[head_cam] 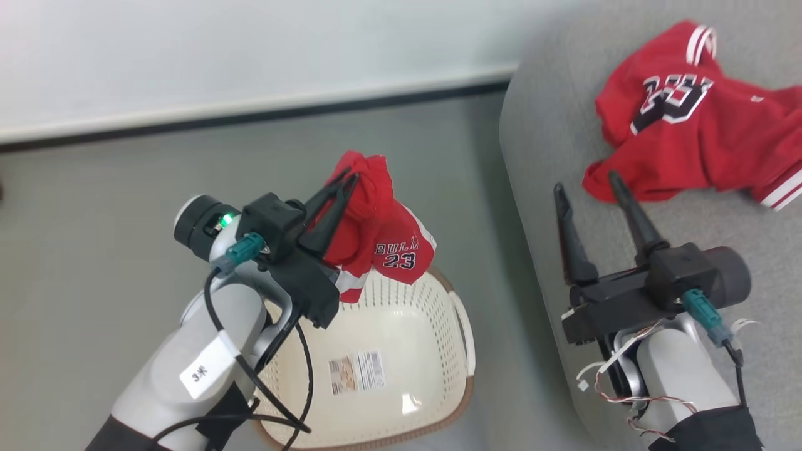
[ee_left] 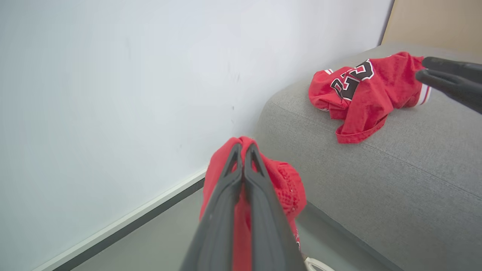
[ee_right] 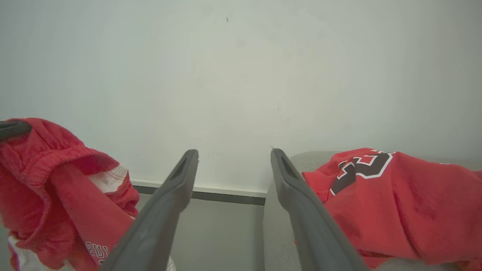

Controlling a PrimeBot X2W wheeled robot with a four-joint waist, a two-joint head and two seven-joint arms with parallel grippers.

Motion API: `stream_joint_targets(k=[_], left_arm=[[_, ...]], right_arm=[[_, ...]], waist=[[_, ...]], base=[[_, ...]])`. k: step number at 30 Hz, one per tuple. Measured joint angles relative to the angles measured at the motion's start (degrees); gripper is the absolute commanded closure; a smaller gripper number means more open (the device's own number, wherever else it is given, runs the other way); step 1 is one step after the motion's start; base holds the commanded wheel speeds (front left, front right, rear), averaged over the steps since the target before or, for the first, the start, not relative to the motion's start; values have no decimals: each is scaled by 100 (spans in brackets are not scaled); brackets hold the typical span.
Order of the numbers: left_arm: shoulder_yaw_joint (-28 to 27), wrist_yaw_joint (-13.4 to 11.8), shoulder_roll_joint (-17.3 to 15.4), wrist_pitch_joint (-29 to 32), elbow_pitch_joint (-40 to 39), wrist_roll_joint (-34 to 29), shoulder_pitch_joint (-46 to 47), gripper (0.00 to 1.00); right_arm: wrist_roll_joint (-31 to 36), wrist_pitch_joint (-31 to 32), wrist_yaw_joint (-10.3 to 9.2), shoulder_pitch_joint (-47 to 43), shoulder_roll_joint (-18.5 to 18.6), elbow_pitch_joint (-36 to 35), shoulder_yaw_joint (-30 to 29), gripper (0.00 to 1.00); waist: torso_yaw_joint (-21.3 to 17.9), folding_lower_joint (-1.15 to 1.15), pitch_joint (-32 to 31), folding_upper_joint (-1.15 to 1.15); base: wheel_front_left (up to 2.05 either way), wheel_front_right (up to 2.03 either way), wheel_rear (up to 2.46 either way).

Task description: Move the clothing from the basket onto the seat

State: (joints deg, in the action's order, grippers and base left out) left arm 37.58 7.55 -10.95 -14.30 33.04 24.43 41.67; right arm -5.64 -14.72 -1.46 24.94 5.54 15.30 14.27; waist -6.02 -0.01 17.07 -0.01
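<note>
My left gripper point(head_cam: 343, 181) is shut on red shorts point(head_cam: 382, 232) marked with a small 23, holding them bunched in the air above the far rim of the cream basket point(head_cam: 432, 376); its closed fingers point(ee_left: 243, 180) pinch the red fabric point(ee_left: 286, 184). A red jersey point(head_cam: 695, 125) with a large black number lies crumpled on the light-grey seat point(head_cam: 545, 144). My right gripper point(head_cam: 586, 181) hovers open over the seat's near-left part, just short of the jersey's hem. In the right wrist view its fingers point(ee_right: 177, 188) frame the wall, with the jersey point(ee_right: 399, 195) right and shorts point(ee_right: 56, 188) left.
The basket's inside holds only a printed label point(head_cam: 356, 371). Grey floor point(head_cam: 125, 188) runs between basket and a white wall with a dark baseboard point(head_cam: 250, 113). The seat's rounded edge point(head_cam: 520, 250) stands a short gap right of the basket.
</note>
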Motion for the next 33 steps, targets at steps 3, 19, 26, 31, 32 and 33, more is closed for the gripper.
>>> stream_joint_targets(k=[3,19,26,31,32,33], left_arm=[[-68,0,-18,0,-46,67,19,100],[92,0,249,0,22,333,13,100],[180,-1,394,48,-155,345,-134,100],[240,-24,430,110,-433,345,-213,100],[248,-55,428,122,-483,344,-222,100],[260,-55,427,151,-539,344,-228,100]], right_arm=[[-54,0,115,-5,-2,186,79,0],[-162,1,711,-188,-59,1333,692,0],[-202,1,803,-224,-121,1628,1114,0],[-208,1,839,-90,-143,1878,1400,0],[-208,1,853,-38,-148,1916,1452,0],[-208,1,853,20,-154,1973,1512,0]], waist=[[28,0,-246,0],[198,0,-1615,0],[365,0,-2049,0],[545,1,-2184,1],[578,1,-2200,1],[609,1,-2214,1]], base=[[0,0,0],[0,0,0],[0,0,0],[0,0,0],[0,0,0],[0,0,0]])
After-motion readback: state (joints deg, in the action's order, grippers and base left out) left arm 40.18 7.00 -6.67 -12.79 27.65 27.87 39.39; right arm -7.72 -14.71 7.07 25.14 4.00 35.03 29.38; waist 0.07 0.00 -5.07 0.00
